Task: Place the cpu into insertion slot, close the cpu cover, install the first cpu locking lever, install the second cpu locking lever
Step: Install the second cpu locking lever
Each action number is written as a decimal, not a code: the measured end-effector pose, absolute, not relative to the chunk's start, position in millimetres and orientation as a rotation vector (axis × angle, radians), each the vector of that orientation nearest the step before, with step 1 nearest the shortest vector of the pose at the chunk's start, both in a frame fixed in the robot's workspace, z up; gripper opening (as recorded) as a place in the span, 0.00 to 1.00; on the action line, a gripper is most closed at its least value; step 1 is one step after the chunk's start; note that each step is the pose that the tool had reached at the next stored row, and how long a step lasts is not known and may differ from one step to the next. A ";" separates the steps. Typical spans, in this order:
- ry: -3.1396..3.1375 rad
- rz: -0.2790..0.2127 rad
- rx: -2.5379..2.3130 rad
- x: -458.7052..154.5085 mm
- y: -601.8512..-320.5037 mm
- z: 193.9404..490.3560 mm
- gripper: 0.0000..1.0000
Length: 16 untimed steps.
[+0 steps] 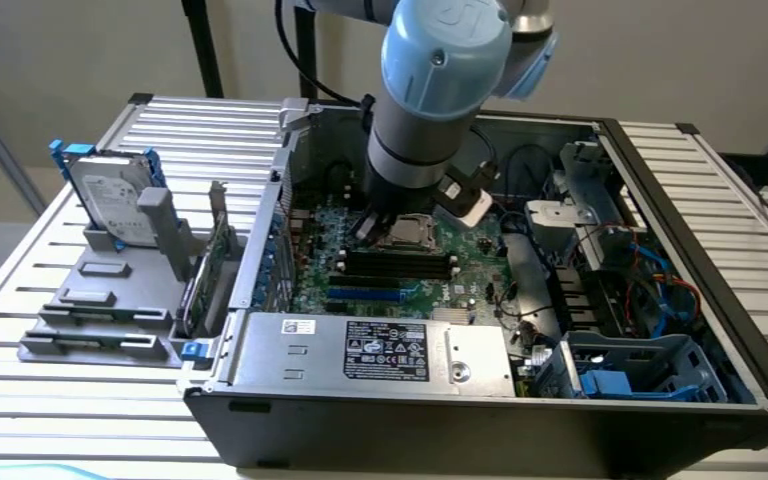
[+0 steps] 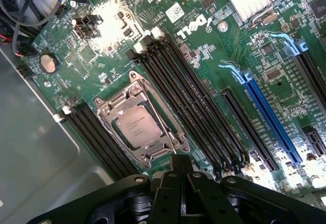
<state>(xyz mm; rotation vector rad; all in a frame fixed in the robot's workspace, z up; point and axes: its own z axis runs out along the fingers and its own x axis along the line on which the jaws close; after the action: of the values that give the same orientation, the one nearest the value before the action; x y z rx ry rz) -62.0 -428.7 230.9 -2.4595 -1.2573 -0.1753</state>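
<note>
We see cpu (image 2: 137, 127) seated in insertion slot (image 2: 175, 147), cpu cover (image 2: 130, 94) shut flat around it, on green motherboard (image 2: 102, 56). Gripper (image 2: 179, 175) just beside socket edge, fingers together, narrow, holding nothing. Black memory slots (image 2: 193, 107) alongside.

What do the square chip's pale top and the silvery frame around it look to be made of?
The square chip's pale top looks like matte brushed metal: flat silvery-grey with faint printed text. The silvery frame around it appears to be bare stamped sheet metal, shinier, with bright glints along its edges. Neither shows any visible paint or coating.
</note>
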 end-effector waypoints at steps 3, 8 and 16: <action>-1.252 -0.176 -2.464 -64.5 -428.2 226.8 0.11; -1.245 -0.177 -2.468 -71.0 -426.0 220.2 0.11; -1.244 -0.178 -2.469 -72.4 -424.1 207.3 0.11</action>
<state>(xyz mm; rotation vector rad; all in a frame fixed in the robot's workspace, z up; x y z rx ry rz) -72.4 -424.1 207.3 -2.4692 -1.2441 -0.1775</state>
